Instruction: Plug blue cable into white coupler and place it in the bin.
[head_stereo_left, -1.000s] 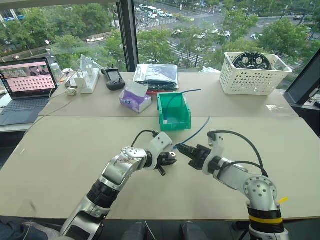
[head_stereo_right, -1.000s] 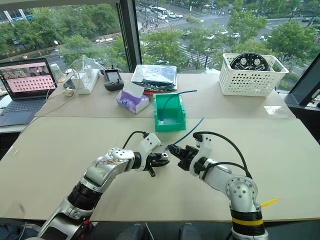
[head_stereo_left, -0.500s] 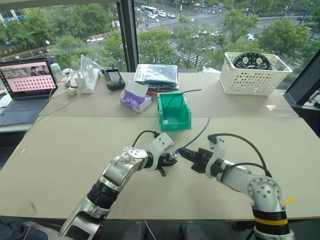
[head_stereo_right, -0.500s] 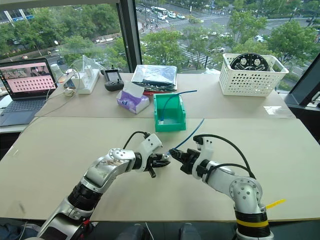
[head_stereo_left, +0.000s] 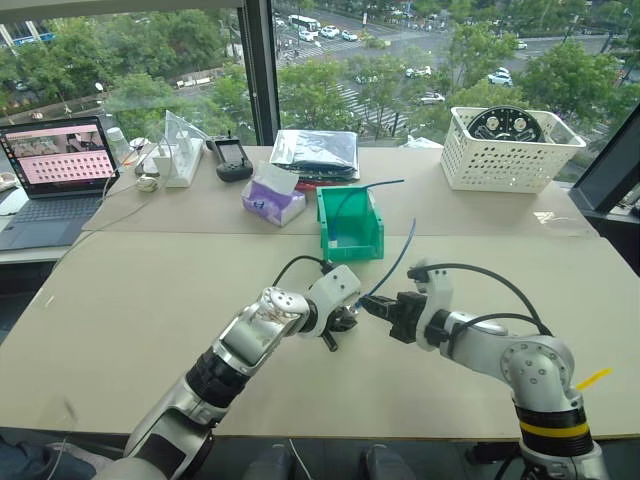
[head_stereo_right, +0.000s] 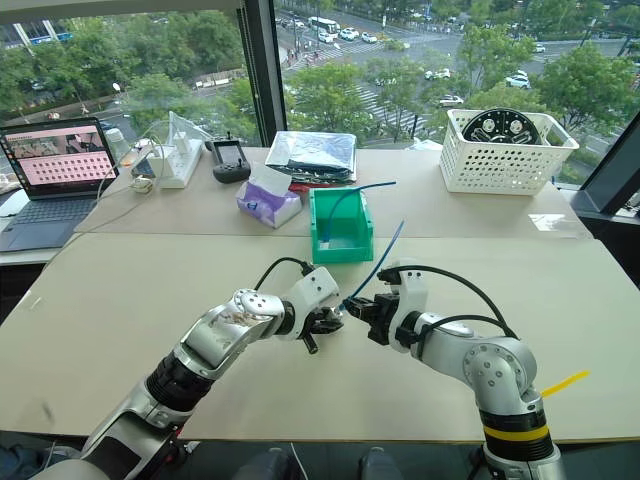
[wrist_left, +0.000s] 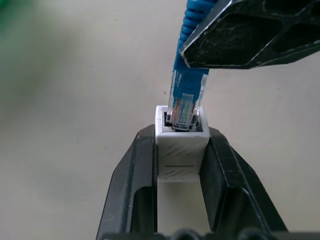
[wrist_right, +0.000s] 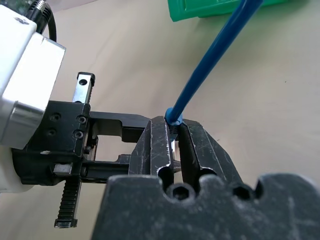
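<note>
blue cable (wrist_left: 189, 75) plug sits in the mouth of the white coupler (wrist_left: 181, 152) at frame centre, not clearly seated – looks partway in. left gripper (wrist_left: 181, 165) fingers clamped on the coupler's sides, right gripper (wrist_right: 172, 137) fingers pinched together on the cable just behind the plug, both over the table (head_stereo_left: 130, 300) mid-frame. bin (head_stereo_left: 352, 225) sits just above centre, second blue cord (head_stereo_left: 345, 200) in it. left to do – push home, then drop in bin

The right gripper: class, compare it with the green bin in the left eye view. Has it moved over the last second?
Barely. The right gripper, shut on the blue cable, has stayed in about the same place, below and a bit right of the bin.
</note>
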